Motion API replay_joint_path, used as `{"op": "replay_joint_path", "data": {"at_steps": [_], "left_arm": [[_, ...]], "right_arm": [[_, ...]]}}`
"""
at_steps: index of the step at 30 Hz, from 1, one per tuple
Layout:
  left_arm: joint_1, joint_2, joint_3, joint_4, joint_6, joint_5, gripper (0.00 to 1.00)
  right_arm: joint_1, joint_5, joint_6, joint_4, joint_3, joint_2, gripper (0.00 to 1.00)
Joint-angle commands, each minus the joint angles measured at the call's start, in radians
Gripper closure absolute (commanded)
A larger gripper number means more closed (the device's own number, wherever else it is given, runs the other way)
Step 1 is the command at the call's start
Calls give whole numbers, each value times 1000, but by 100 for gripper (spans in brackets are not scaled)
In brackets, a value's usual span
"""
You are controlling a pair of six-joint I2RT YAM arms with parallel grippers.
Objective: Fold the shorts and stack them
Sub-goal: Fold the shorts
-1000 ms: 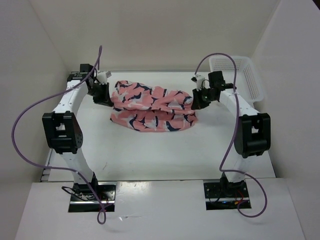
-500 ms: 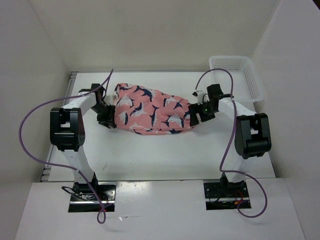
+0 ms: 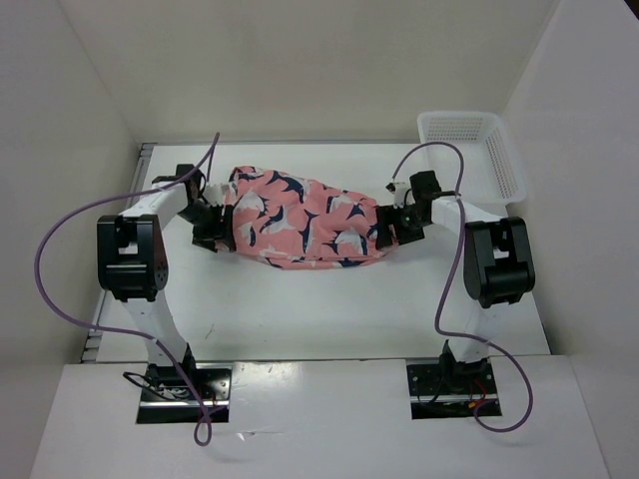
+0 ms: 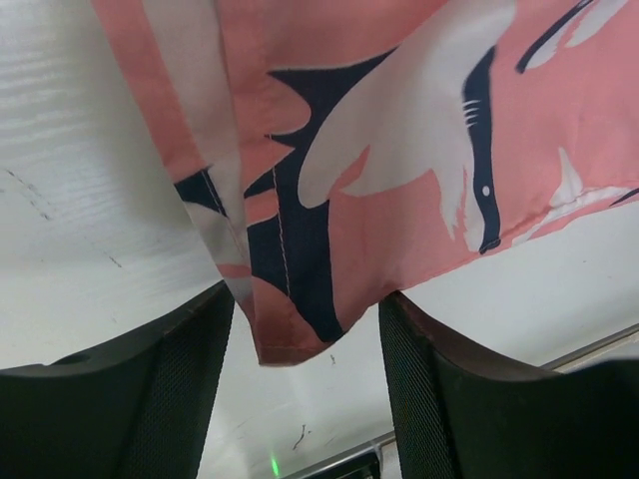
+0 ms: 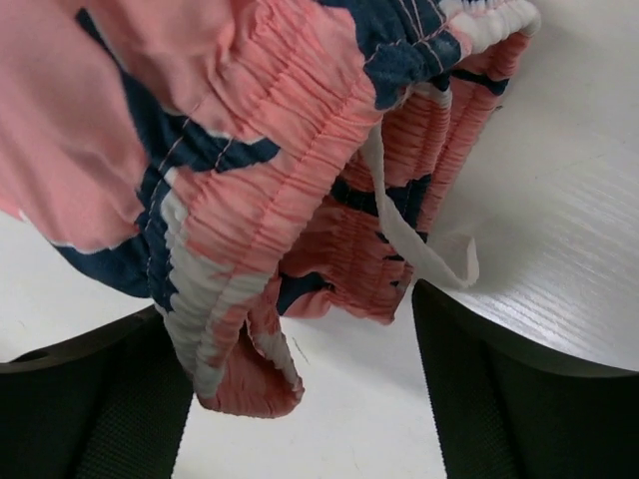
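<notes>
Both arms have drawn back from the far side of the table [image 3: 300, 309] since a second ago, and both pincers have let go. The shorts [image 3: 300, 222], then stretched between shut jaws, now lie as a folded bundle at mid-table, a little toward the far edge.

The left gripper [image 3: 214, 229] sits at the bundle's left end and the right gripper [image 3: 387, 232] at its right end. In the left wrist view the fingers [image 4: 170, 389] stand wide apart, with a hemmed corner of the cloth lying loose between them on the tabletop, not pinched. In the right wrist view the fingers [image 5: 499, 409] are wider still. The gathered waistband [image 5: 290, 200] and a loop of white drawstring [image 5: 419, 254] rest slack in the gap.

A white mesh basket [image 3: 469, 150] stands at the far right corner, well apart from the shorts.
</notes>
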Motion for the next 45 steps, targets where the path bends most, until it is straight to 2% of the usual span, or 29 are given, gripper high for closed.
{"op": "replay_joint_path", "data": {"at_steps": [1, 5, 6, 12, 17, 20, 21, 22, 26, 28, 32, 33, 34, 37, 40, 45], "left_arm": [[5, 20, 51, 41, 4, 65, 33], [5, 40, 51, 65, 4, 65, 31], [5, 61, 51, 65, 4, 86, 31], [5, 153, 54, 87, 4, 108, 33], [5, 164, 54, 139, 4, 94, 34], [5, 153, 54, 185, 4, 119, 50], [5, 166, 54, 185, 4, 128, 55], [5, 175, 54, 185, 4, 140, 67], [5, 186, 63, 173, 4, 188, 95], [5, 166, 109, 133, 4, 188, 100], [39, 84, 318, 52, 4, 197, 100], [39, 84, 441, 30, 4, 197, 100], [39, 75, 503, -11, 4, 197, 100], [48, 40, 646, -34, 4, 185, 100], [48, -24, 630, -45, 4, 153, 100], [48, -112, 434, -100, 4, 102, 100]], "right_arm": [[-5, 7, 55, 72, 7, 17, 18], [-5, 7, 78, 91, 7, 40, 34], [-5, 7, 89, 101, -2, 50, 43], [-5, 26, 98, 111, 17, 59, 75], [-5, 36, 89, 111, 17, 50, 91], [-5, 36, 89, 111, 6, 40, 100], [-5, 36, 89, 111, 6, 40, 100], [-5, 36, 89, 111, 6, 40, 100], [-5, 47, 71, 111, 53, 30, 100], [-5, 47, 52, 100, 122, 21, 100], [-5, -3, 63, 57, 341, 31, 100], [-5, -14, 73, 46, 377, 31, 100], [-5, -38, 87, 46, 441, 40, 100], [-5, -71, 96, 26, 526, 40, 100], [-5, -71, 83, 17, 509, 16, 100], [-5, -83, 49, -1, 370, -61, 100]]}}
